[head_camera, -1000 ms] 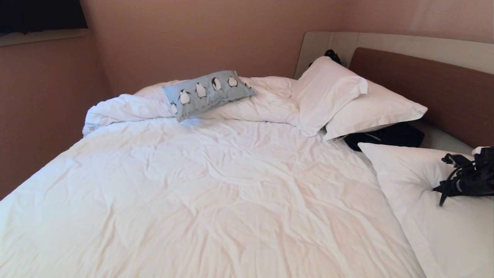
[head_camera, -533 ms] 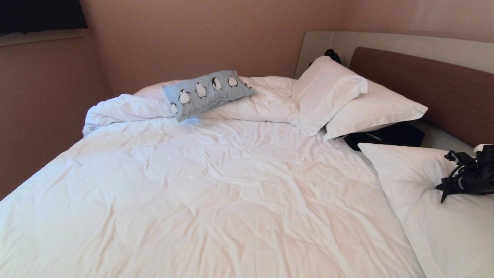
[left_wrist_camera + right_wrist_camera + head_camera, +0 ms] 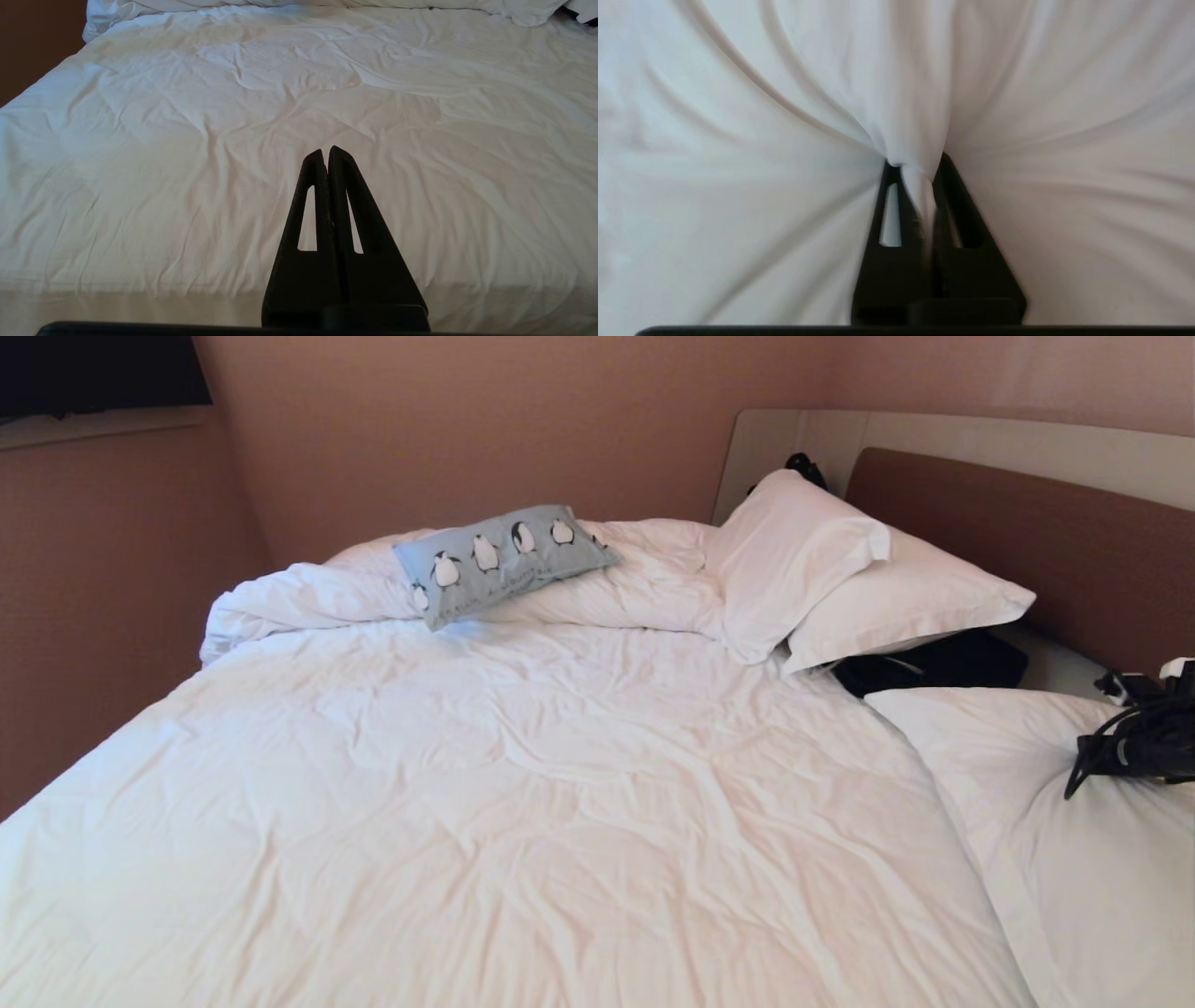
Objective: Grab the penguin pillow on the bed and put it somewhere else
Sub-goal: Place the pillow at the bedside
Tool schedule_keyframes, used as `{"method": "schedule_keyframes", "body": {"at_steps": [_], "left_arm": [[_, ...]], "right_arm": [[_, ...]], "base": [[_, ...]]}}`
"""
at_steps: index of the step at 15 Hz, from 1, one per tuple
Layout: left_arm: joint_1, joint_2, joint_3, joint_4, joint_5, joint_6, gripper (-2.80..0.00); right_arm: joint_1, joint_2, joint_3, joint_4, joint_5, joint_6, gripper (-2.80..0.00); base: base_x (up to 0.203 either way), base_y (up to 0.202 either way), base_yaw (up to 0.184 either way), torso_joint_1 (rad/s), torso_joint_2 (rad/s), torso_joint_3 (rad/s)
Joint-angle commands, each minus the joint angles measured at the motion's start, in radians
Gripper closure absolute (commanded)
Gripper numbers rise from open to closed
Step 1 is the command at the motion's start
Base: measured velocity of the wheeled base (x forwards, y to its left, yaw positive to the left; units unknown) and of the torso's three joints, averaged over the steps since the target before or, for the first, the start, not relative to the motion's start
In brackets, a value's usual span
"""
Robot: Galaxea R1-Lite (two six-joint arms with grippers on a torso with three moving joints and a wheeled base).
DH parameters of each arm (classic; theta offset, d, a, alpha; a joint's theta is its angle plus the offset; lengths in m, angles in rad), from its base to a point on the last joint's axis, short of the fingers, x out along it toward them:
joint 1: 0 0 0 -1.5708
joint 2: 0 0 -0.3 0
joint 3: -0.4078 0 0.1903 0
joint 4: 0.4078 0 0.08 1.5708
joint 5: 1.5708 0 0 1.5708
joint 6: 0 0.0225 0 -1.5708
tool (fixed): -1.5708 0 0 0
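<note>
Nearest, the left pincer [image 3: 325, 156] hangs over the foot of the bed [image 3: 523, 821], its fingers pressed together on nothing, the duvet [image 3: 233, 140] rumpled below it. At the bed's right edge the right pincer [image 3: 915, 170] is closed on a pinch of white cloth from the near pillow [image 3: 1055, 840], the fabric bunching into folds around its tips. Further back a dark item [image 3: 934, 665] lies under two stacked pillows [image 3: 840, 579] by the headboard [image 3: 1027, 541]. Farthest, the penguin pillow [image 3: 504, 560] rests on the bunched duvet near the wall, well apart from both pincers.
</note>
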Motion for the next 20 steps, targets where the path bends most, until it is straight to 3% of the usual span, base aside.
{"method": "schedule_keyframes", "body": {"at_steps": [1,11,20], "left_arm": [[0.0,0.0,0.001,0.0,0.001,0.0,0.0],[0.0,0.0,0.0,0.0,0.001,0.0,0.0],[0.0,0.0,0.001,0.0,0.001,0.0,0.0]], "right_arm": [[0.014,-0.059,-0.001,-0.015,0.002,0.1,0.0],[0.07,-0.2,0.0,-0.061,-0.035,0.319,0.0],[0.068,-0.226,-0.001,-0.127,-0.059,0.349,0.0]], "base": [[0.0,0.0,0.0,0.0,0.0,0.0],[0.0,0.0,0.0,0.0,0.0,0.0],[0.0,0.0,0.0,0.0,0.0,0.0]]}}
